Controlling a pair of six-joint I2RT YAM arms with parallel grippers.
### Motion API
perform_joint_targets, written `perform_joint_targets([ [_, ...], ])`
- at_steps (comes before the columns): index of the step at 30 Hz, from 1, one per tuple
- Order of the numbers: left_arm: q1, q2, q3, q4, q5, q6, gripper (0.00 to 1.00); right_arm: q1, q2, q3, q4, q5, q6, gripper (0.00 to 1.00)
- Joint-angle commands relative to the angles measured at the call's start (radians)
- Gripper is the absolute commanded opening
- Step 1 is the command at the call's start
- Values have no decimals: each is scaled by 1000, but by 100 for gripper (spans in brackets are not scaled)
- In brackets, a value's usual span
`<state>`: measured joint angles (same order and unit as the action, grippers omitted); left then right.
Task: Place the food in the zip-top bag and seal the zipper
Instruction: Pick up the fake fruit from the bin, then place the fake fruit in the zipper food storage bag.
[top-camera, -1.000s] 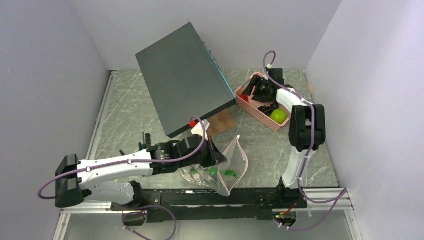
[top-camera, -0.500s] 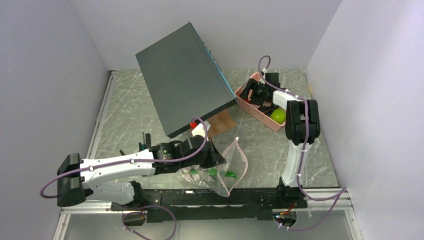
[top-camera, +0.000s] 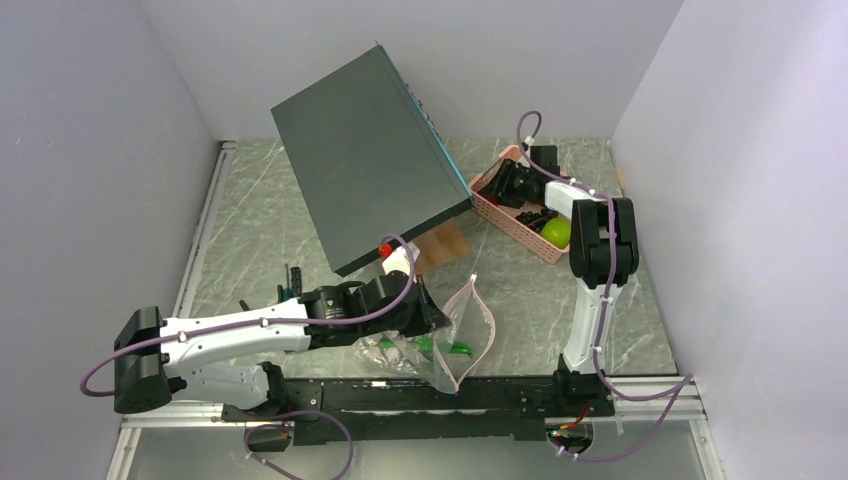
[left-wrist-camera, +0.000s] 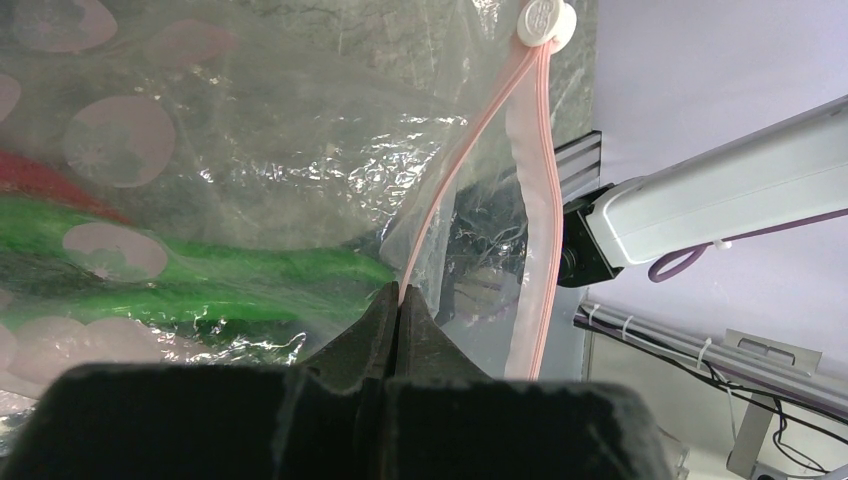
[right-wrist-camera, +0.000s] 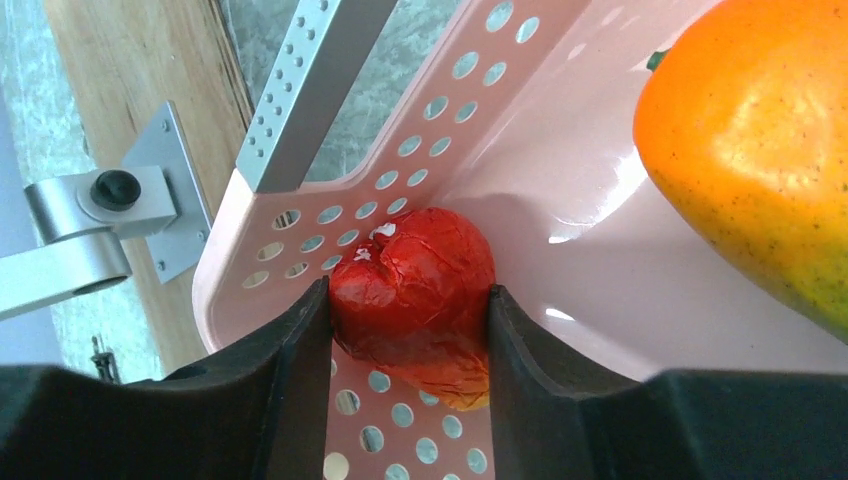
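Two grips — left pincer (left-wrist-camera: 399, 300) nips the zipper (left-wrist-camera: 535, 220), right pincer (right-wrist-camera: 408, 296) clasps the red piece (right-wrist-camera: 420, 275).

One clear bag (top-camera: 455, 340), one pink basket (top-camera: 505, 222), two green pods (left-wrist-camera: 250, 265), one red piece (right-wrist-camera: 415, 290), one orange mango (right-wrist-camera: 760, 150), one round green fruit (top-camera: 557, 232), one big dark board (top-camera: 370, 150)

crinkly clear plastic bag (left-wrist-camera: 300, 150); glossy basket (right-wrist-camera: 560, 200); wrinkled red piece (right-wrist-camera: 415, 295).
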<state>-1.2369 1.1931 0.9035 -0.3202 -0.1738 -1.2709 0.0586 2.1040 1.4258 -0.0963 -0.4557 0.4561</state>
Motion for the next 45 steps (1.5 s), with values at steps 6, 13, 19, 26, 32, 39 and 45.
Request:
perform_joint_targets([
  [6, -5, -12, 30, 19, -2, 13, 0, -18, -159, -1, 2, 72, 4, 25],
  [13, -5, -14, 16, 52, 13, 2, 0, -2, -320, -45, -99, 234, -6, 0],
  [19, -4, 7, 33, 67, 28, 6, 0, 60, -497, -140, -184, 349, -27, 0],
  [26, -4, 20, 19, 113, 48, -2, 0, 137, -719, -328, -219, 321, 5, 0],
  [32, -3, 11, -12, 162, 59, -12, 0, 220, -924, -499, -257, 265, 49, 0],
  [39, 5, 9, -4, 142, 88, -7, 0, 274, -1182, -618, -378, 259, 60, 0],
  [45, 7, 12, 0, 124, 92, -13, 0, 276, -1395, -682, -416, 154, 103, 0],
])
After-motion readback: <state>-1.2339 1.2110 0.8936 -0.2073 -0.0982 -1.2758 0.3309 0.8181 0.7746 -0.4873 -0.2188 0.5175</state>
